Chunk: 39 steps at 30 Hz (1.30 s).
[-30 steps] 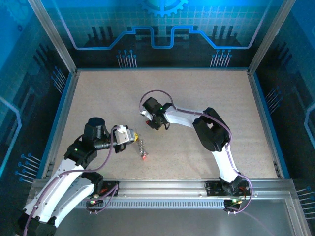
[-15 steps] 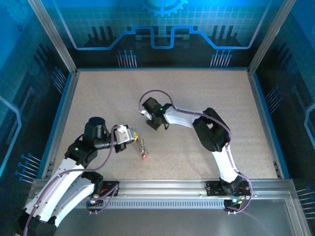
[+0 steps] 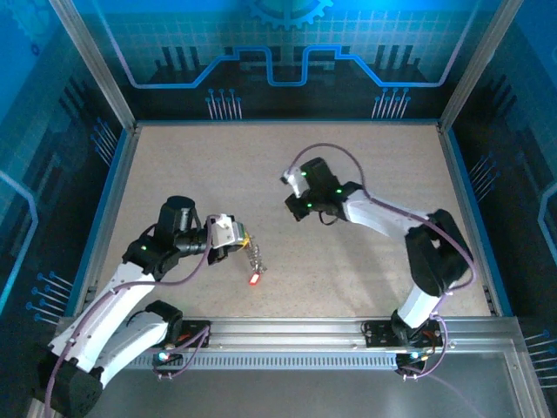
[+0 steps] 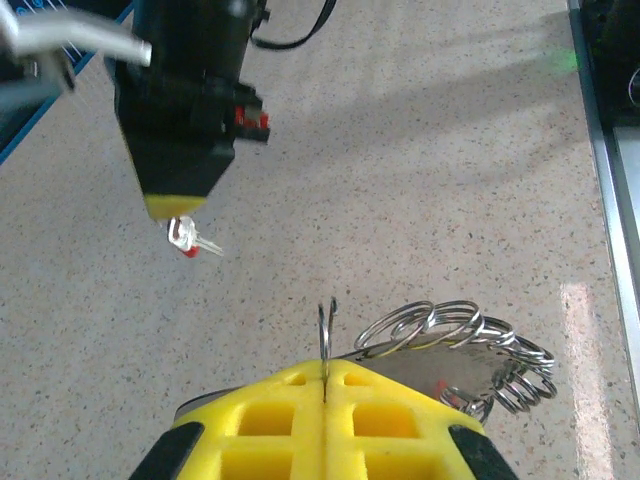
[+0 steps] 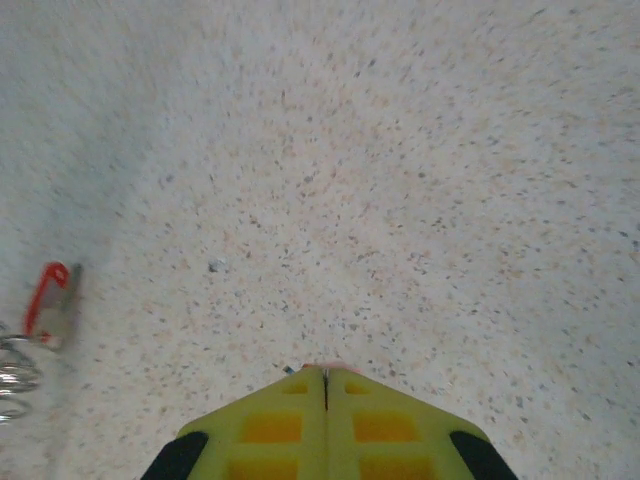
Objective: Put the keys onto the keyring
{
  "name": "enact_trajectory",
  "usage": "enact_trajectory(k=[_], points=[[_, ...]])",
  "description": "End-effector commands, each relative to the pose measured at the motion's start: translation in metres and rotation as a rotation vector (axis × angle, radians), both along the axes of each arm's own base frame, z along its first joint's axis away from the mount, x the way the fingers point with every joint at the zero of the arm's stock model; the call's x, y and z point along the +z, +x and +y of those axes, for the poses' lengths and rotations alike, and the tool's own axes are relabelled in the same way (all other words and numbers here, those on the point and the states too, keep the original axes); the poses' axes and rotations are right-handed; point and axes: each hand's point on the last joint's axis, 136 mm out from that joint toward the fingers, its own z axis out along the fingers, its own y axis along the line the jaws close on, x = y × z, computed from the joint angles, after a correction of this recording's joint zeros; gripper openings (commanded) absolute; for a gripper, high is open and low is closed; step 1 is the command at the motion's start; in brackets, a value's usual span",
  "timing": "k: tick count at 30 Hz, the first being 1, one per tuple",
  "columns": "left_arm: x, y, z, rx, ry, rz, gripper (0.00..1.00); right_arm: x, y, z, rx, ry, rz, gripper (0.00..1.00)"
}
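Observation:
The keyring (image 4: 455, 335) is a bunch of linked silver wire rings. My left gripper (image 4: 325, 372) is shut on one thin ring that stands up between its yellow fingertips. From above, the keyring (image 3: 254, 257) trails from the left gripper (image 3: 241, 237) down to a red-tagged key (image 3: 254, 279) hanging above the table. The right gripper (image 4: 175, 207) hangs over the table beyond the left one, shut on a small silver key with a red head (image 4: 188, 238). In the right wrist view, a red sliver of that key peeks out at the closed tips of the right gripper (image 5: 325, 372).
The speckled table (image 3: 374, 157) is walled by blue panels and metal posts, with a rail along the near edge. The right wrist view has the red-tagged key (image 5: 50, 300) and a few rings (image 5: 12, 372) at its left edge.
The right arm has swung to the right and further back, its elbow moving out to the right. The left gripper has shifted slightly right with the keyring.

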Motion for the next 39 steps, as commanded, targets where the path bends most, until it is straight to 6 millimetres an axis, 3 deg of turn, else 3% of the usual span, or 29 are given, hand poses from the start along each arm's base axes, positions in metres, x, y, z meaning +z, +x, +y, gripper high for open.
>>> enact_trajectory(k=[1, 12, 13, 21, 28, 39], points=[[0.032, 0.004, -0.011, -0.059, -0.043, -0.078, 0.0, 0.028, -0.012, 0.004, 0.036, 0.223, 0.039, 0.0], [0.029, 0.022, -0.047, -0.143, 0.032, -0.09, 0.0, 0.084, -0.054, -0.003, 0.157, 0.401, -0.07, 0.0], [0.027, 0.023, -0.048, -0.141, 0.04, -0.09, 0.0, 0.077, -0.061, -0.005, 0.164, 0.398, -0.059, 0.0], [0.019, 0.032, -0.054, -0.105, 0.068, -0.095, 0.0, 0.09, -0.088, -0.007, 0.232, 0.403, -0.087, 0.0], [0.018, 0.035, -0.06, -0.064, 0.037, -0.108, 0.0, 0.089, -0.108, 0.012, 0.312, 0.376, -0.117, 0.0], [0.017, 0.041, -0.059, -0.013, 0.033, -0.094, 0.0, 0.093, -0.112, 0.027, 0.343, 0.397, -0.133, 0.0]])
